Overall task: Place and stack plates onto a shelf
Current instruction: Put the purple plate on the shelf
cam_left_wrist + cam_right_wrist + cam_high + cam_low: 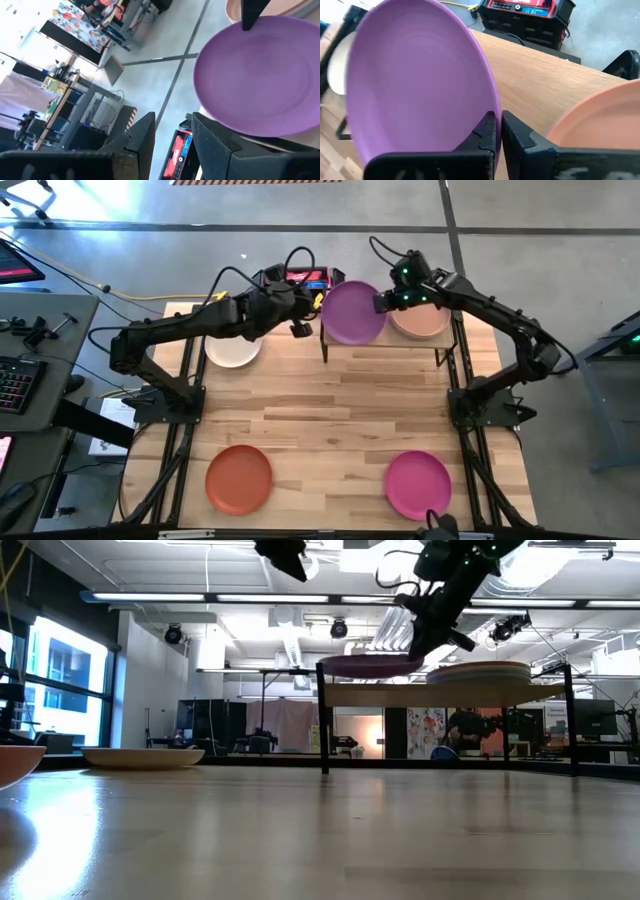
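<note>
The purple plate point(352, 312) lies about level over the left half of the shelf point(385, 345), a light board on thin black legs. A pale pink plate point(421, 321) rests on the shelf's right half, seemingly on top of another. My right gripper point(383, 302) is shut on the purple plate's right rim. My left gripper point(303, 308) hovers open just left of the purple plate point(255, 85) and touches nothing. On the tabletop lie the cream plate point(233, 348), the rust orange plate point(239, 478) and the magenta plate point(418, 484). My right gripper point(499, 130) pinches the purple plate's rim point(487, 107) between its two fingers, on the side toward the pink plate. The fingers slant down from the right and above. The plate sits roughly level in the low view point(365, 664); whether it rests on the board I cannot tell.
A red and black device point(315, 280) and cables sit just beyond the table's far edge behind the shelf. The middle of the tabletop point(330, 410) between the shelf and the two near plates is bare wood. Both arm bases stand at the table's sides.
</note>
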Controlling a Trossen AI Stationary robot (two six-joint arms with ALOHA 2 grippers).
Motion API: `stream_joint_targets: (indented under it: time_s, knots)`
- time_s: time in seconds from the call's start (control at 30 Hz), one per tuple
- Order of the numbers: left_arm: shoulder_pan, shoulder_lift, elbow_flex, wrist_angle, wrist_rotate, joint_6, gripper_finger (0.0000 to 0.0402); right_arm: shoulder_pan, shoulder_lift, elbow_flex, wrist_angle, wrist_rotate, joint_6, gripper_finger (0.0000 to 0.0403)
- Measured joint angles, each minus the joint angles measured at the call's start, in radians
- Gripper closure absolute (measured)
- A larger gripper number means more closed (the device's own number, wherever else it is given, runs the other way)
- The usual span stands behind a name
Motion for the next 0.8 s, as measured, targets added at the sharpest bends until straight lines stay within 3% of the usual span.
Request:
stream_joint_targets:
  time_s: [0.8]
  knots:
    - [0.0,0.0,0.0,-0.042,-0.001,-0.008,0.0282,-0.014,0.011,0.0,0.0,0.076,0.023,0.0403]
